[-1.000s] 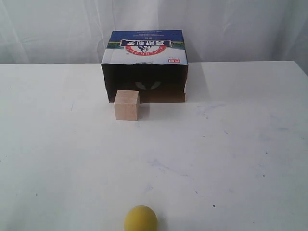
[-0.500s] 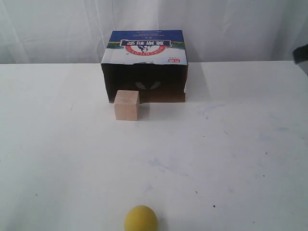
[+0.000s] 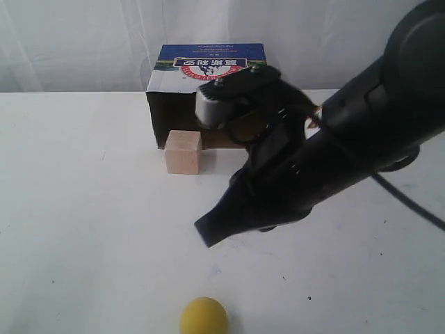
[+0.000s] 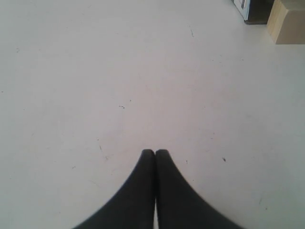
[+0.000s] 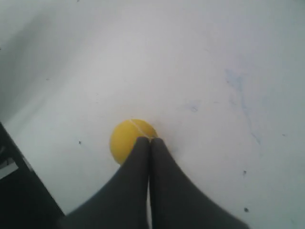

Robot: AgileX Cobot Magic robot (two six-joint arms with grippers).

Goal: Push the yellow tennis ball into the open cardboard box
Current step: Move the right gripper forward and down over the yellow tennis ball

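The yellow tennis ball (image 3: 204, 316) rests at the table's near edge, also in the right wrist view (image 5: 125, 138). The open cardboard box (image 3: 208, 66) stands at the back, its dark opening facing forward and partly hidden by the right arm. My right gripper (image 3: 207, 233) is shut with nothing in it and hangs above the table between box and ball; its tips (image 5: 149, 140) overlap the ball in the wrist view. My left gripper (image 4: 155, 152) is shut over bare table and does not show in the exterior view.
A pale wooden cube (image 3: 183, 152) sits just in front of the box's left half, seen too in the left wrist view (image 4: 287, 21). The white table (image 3: 83, 229) spreads wide to the left and right. A white curtain hangs behind.
The right arm has swung in from the right edge to the middle of the table, covering part of the box. Ball, cube and box have not moved.
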